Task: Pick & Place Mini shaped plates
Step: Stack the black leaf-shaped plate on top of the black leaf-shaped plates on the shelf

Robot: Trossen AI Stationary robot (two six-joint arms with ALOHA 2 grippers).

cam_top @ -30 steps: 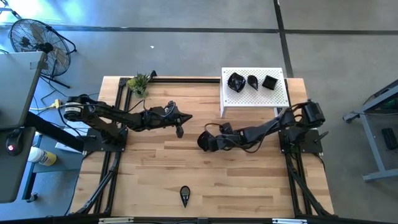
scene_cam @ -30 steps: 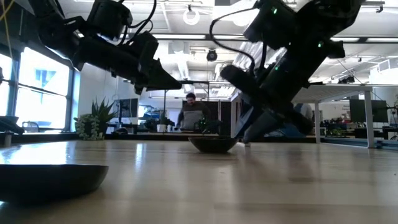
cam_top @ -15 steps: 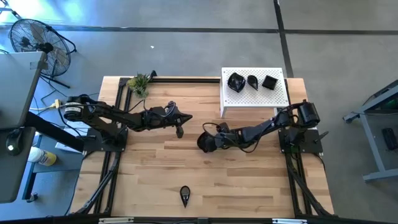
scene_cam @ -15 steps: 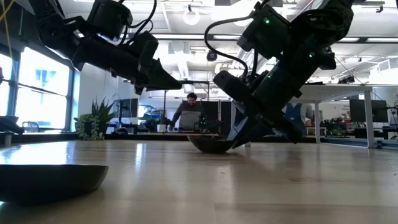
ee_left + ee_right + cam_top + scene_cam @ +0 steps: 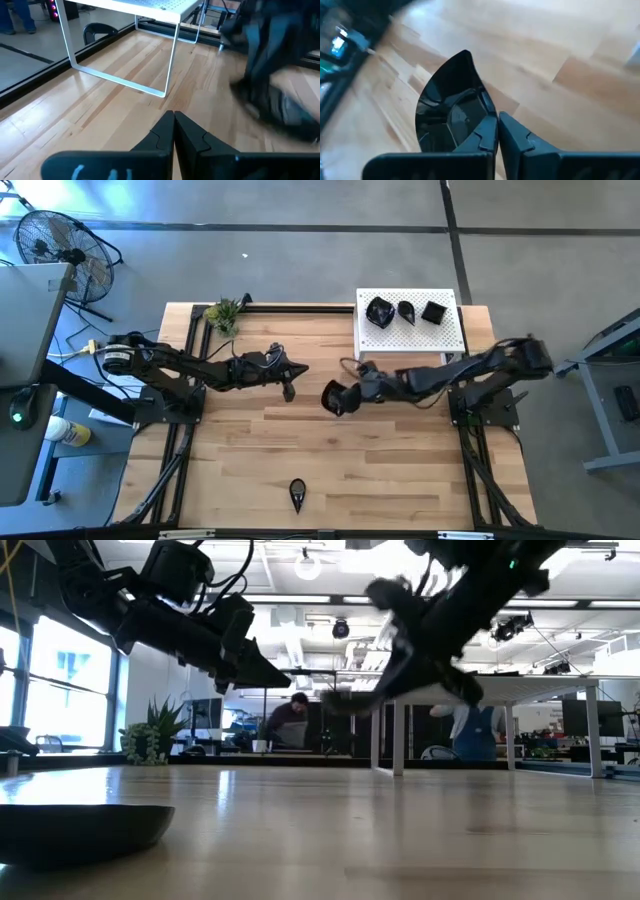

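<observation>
**Black dish gripped and held above the table by the right gripper**

A light wooden butcher-block table (image 5: 340, 470) is seen from above, framed by dark rails. Toward one o'clock from its centre stands a white perforated platform on thin white legs (image 5: 410, 330); in the left wrist view the same platform (image 5: 120, 10) is seen from the side, with bare wood beneath it.

The left arm is stretched in from nine o'clock, and its left gripper (image 5: 289, 391) hangs well above the table, a little toward ten o'clock of centre. Its two dark fingers (image 5: 167, 132) are pressed flat together and nothing is between them.

The right arm is stretched in from three o'clock, and its right gripper (image 5: 340, 396) is placed near the table's centre. Its fingers (image 5: 492, 130) are closed on the rim of a glossy black rounded wavy-edged mini plate (image 5: 447, 102), whose pointed end is directed away from the wrist. In the low view the plate (image 5: 345, 700) is shown clear of the tabletop, though blurred.

On the platform three more glossy black mini plates are set in a row: a rounded wavy-edged one (image 5: 379, 311), a teardrop one (image 5: 407, 310) and a square one (image 5: 434, 312), each apart from its neighbour.

A further black teardrop plate (image 5: 297, 494) lies alone at six o'clock near the table's edge.

A small green plant (image 5: 224, 314) is placed at the eleven o'clock corner.
</observation>
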